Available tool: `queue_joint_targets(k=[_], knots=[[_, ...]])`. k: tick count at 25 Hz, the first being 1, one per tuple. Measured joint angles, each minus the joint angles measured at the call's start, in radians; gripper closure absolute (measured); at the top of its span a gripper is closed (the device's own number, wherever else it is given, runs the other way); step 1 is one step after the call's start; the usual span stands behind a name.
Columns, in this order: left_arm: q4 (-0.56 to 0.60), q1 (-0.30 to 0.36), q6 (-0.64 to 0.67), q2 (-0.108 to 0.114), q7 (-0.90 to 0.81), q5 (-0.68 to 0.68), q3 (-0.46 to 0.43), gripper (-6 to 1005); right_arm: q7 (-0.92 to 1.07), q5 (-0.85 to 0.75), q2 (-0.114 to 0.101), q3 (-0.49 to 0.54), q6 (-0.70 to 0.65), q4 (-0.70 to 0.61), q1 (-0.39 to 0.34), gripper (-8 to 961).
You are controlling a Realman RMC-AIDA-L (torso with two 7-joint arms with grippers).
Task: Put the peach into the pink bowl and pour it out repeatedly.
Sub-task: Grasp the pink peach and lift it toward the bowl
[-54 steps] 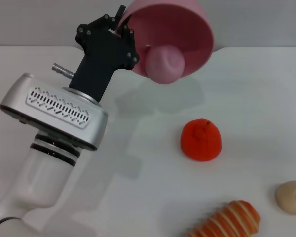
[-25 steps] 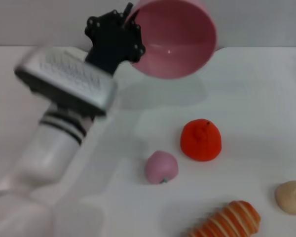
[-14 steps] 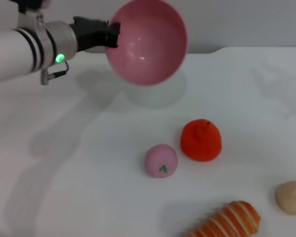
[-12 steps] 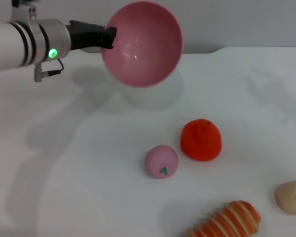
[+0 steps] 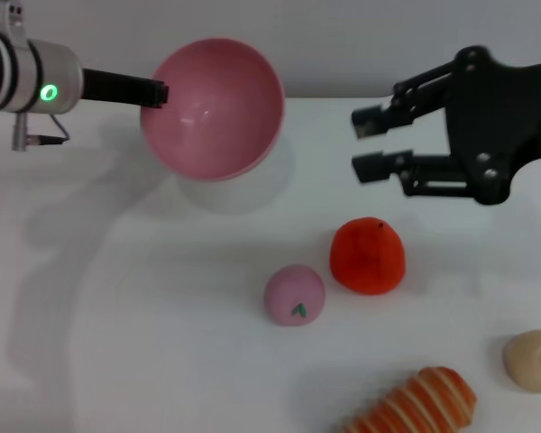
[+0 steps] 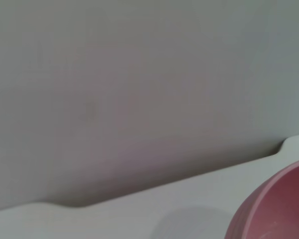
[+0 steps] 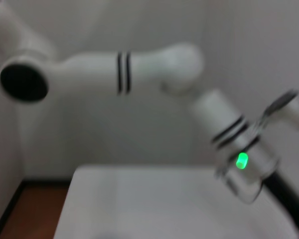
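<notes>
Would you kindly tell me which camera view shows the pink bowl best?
The head view: the whole pink bowl shows there, empty, tilted and held at its rim by the left claw. The left wrist view catches only a slice of its rim at the frame's corner. The right wrist view shows none of it.

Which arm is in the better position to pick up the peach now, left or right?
The right. The right gripper hangs open above the table with nothing in it, and nearer the peach. The left gripper is busy: it holds the pink bowl by its rim, raised and tipped.
</notes>
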Motion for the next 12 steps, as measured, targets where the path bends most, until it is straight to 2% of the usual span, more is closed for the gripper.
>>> queue_joint_targets(k=[4, 5, 6, 12], knots=[[-0.010, -0.006, 0.066, 0.023, -0.013, 0.013, -0.051, 951, 0.077, -0.181, -0.001, -0.021, -0.041, 0.033, 0.095, 605], [-0.010, -0.006, 0.066, 0.023, -0.013, 0.013, -0.051, 951, 0.085, -0.229, 0.002, -0.031, -0.042, 0.052, 0.115, 605], [-0.010, 0.000, 0.095, 0.039, -0.033, 0.018, -0.067, 951, 0.088, -0.267, 0.004, -0.044, -0.037, 0.077, 0.129, 605], [-0.007, 0.016, 0.114, 0.046, -0.051, 0.021, -0.070, 951, 0.091, -0.379, 0.005, -0.104, 0.072, 0.352, 0.225, 605]])
